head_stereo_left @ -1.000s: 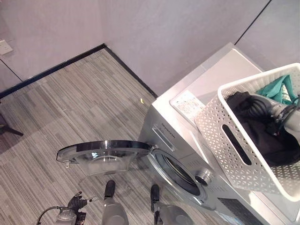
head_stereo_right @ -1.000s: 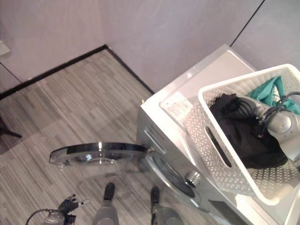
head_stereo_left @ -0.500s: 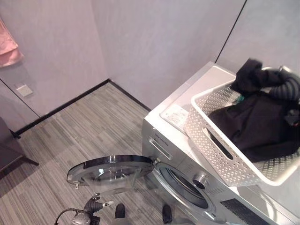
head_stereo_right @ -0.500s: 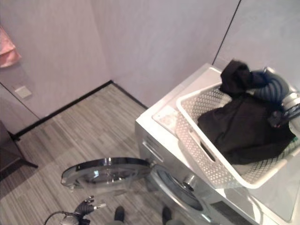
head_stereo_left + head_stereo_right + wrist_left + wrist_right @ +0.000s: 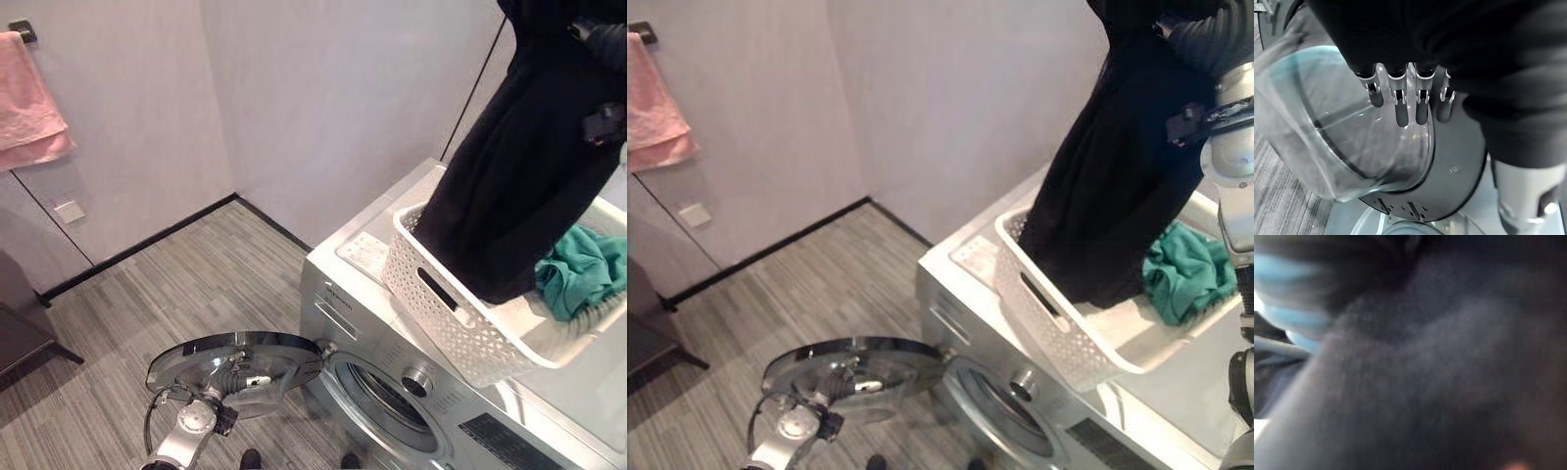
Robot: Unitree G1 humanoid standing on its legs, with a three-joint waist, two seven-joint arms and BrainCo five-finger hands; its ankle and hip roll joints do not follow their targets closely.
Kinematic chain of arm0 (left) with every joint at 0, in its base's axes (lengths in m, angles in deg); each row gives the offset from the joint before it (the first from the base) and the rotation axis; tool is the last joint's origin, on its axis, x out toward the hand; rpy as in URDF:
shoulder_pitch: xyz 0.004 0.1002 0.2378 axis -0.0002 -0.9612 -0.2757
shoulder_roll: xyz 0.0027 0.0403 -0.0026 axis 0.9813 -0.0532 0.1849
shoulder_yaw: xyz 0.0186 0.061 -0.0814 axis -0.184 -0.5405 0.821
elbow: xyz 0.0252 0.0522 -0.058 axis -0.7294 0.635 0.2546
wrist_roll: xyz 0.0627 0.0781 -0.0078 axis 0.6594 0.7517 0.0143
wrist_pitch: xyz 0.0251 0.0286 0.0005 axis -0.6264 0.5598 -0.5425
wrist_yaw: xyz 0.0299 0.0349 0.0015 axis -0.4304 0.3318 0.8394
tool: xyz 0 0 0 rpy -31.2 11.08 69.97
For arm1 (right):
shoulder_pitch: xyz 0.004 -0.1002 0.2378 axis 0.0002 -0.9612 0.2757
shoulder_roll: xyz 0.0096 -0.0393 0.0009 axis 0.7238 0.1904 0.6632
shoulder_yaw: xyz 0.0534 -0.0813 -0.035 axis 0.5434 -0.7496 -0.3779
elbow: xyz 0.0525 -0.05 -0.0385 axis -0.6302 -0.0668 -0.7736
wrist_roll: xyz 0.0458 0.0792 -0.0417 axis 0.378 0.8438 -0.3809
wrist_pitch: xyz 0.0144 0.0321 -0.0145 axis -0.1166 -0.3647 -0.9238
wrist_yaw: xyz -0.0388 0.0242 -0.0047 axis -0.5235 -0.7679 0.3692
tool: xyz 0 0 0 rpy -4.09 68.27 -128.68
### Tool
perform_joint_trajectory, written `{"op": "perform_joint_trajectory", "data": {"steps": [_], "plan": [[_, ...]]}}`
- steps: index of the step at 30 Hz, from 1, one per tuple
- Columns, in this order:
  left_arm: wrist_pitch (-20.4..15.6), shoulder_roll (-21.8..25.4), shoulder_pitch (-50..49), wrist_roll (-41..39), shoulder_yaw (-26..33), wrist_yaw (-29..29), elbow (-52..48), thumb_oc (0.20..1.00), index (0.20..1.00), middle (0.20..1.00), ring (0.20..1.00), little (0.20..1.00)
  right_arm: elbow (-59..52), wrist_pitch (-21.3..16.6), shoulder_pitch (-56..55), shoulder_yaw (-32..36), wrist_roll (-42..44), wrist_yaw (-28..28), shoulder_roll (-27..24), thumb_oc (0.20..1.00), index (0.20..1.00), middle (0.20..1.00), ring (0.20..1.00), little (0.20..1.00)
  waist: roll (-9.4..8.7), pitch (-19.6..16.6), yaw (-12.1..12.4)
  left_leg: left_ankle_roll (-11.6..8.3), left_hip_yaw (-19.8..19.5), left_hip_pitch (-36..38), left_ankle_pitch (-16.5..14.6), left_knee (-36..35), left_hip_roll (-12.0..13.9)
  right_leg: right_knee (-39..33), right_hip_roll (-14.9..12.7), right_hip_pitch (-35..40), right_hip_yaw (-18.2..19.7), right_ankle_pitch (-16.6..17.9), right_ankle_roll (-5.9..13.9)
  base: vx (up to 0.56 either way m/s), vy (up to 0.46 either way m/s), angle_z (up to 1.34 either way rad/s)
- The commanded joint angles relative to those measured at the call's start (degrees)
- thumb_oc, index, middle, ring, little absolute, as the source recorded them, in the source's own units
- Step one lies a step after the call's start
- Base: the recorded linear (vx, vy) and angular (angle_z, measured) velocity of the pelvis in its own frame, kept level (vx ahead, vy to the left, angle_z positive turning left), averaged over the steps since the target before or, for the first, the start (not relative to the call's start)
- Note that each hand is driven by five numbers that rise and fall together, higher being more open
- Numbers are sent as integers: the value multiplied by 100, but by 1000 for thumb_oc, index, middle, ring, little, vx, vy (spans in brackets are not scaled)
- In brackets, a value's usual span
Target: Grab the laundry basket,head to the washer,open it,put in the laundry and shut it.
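Left eye view: silver front-loading washer [image 5: 392,323], round glass door [image 5: 235,358] swung open beside the left hand [image 5: 1405,103], fingers straight. White perforated plastic laundry basket [image 5: 441,313] sits atop; black garment [image 5: 519,176] hangs below the right hand, fingers hidden.

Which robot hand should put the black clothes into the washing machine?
The right arm: the black garment already hangs from it above the basket. The left hand is open down at the washer door.

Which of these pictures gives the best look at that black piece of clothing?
The left eye view: the black garment hangs full length above the white basket. The right eye view shows much the same. The right wrist view has it as close dark cloth. The left wrist view faces the washer door.
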Motion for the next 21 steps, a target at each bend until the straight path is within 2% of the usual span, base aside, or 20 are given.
{"op": "perform_joint_trajectory", "data": {"steps": [1, 6, 7, 8, 12, 17, 21], "plan": [[-382, 343, 448, 110, -338, 116, -528, 1000, 1000, 1000, 1000, 1000, 313, 119, 758, 96, -587, -643, 26, 200, 200, 200, 200, 200, -193, -305, 121, 105, 109, 260, -545, 36, 145, 517, -693, -164, -137, -379, 442, 0, 0, 0], [-395, 571, 569, 359, -273, 215, -1260, 1000, 1000, 1000, 1000, 1000, 520, 236, 1246, -105, -826, -820, -31, 200, 200, 200, 200, 200, -184, -320, 144, 119, 95, 316, -568, 50, 134, 560, -693, -133, -106, -404, 438, -2, -1, -1], [-371, 670, 581, 454, -205, 222, -1556, 1000, 1000, 1000, 1000, 1000, 603, 272, 1392, -175, -868, -835, -64, 200, 200, 200, 200, 200, -178, -314, 149, 124, 92, 326, -573, 56, 131, 572, -693, -129, -97, -410, 438, -39, -1, -3], [-384, 973, 680, 741, -65, 226, -2215, 1000, 1000, 1000, 1000, 1000, 768, 351, 1721, -307, -949, -853, -175, 200, 200, 200, 200, 200, -173, -323, 172, 129, 74, 315, -540, 66, 135, 593, -695, -149, -80, -405, 436, -13, -2, -5], [-302, 1476, 759, 801, 594, 178, -3557, 1000, 1000, 1000, 1000, 1000, 1401, 558, 2734, -889, -1040, -905, -290, 200, 200, 200, 200, 200, -170, -388, 244, 126, 42, 325, -529, 77, 138, 602, -688, -111, -81, -431, 425, -3, -4, -5], [-283, 1603, 1017, 929, 1059, 276, -4233, 1000, 1000, 1000, 1000, 1000, 1540, 599, 3287, -1289, -1071, -780, -214, 200, 200, 200, 200, 200, -162, -412, 245, 111, 21, 365, -533, 92, 155, 615, -671, -71, -65, -481, 405, 4, -8, -4], [-310, 1461, 1942, 664, 773, 421, -3919, 1000, 1000, 1000, 1000, 1000, 1594, 532, 3563, -1528, -909, -758, 91, 200, 200, 200, 200, 200, -158, -472, 177, 84, 38, 419, -563, 75, 167, 599, -642, -7, -76, -508, 386, 0, 0, 0]]}}
